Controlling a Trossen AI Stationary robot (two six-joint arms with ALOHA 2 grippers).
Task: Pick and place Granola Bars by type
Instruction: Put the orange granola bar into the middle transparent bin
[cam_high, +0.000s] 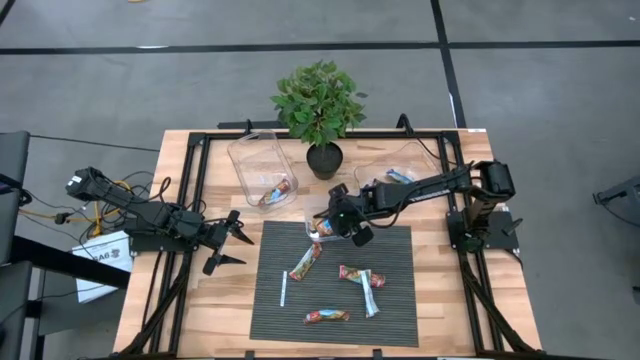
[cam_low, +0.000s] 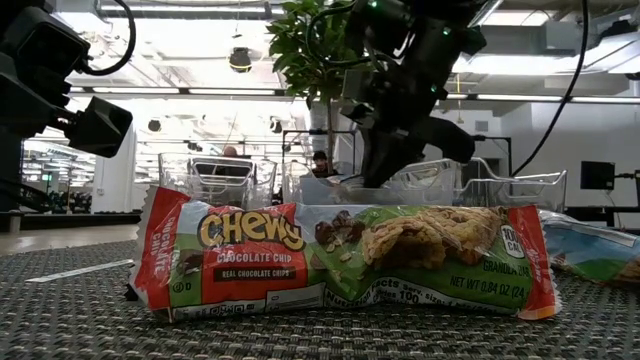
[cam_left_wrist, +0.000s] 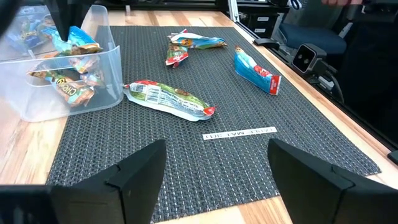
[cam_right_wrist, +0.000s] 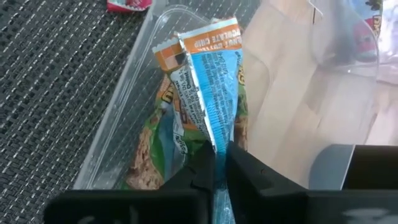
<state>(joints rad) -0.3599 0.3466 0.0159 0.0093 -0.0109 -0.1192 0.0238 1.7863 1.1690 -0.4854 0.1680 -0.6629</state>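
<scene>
Right wrist view had it best: the right gripper (cam_right_wrist: 219, 163) was pinched shut partway along a blue-and-orange foil-wrapped granola bar (cam_right_wrist: 208, 81), the bar standing up out of the fingertips and hanging over a clear plastic bin (cam_right_wrist: 127, 93) with more wrapped bars piled just beneath it. From overhead, that gripper (cam_high: 335, 222) sat at the mat's far edge, and the ribbed dark mat (cam_high: 390, 310) stretched away toward the near side with the remaining bars: a red-and-green chocolate chip bar (cam_high: 306, 260) nearest, a blue bar (cam_high: 370, 292) and a red one (cam_high: 352, 272) beyond it, another (cam_high: 327, 316) farthest off. The left gripper (cam_high: 226, 246) waited well off to the side with its fingers spread wide and nothing between them.

These looked light and flat, the film slick and crinkly, the bar inside likely crumbly. A grip partway along worked here but let the bar swing; across the middle of its width would probably sit steadier, with gentle pressure.
</scene>
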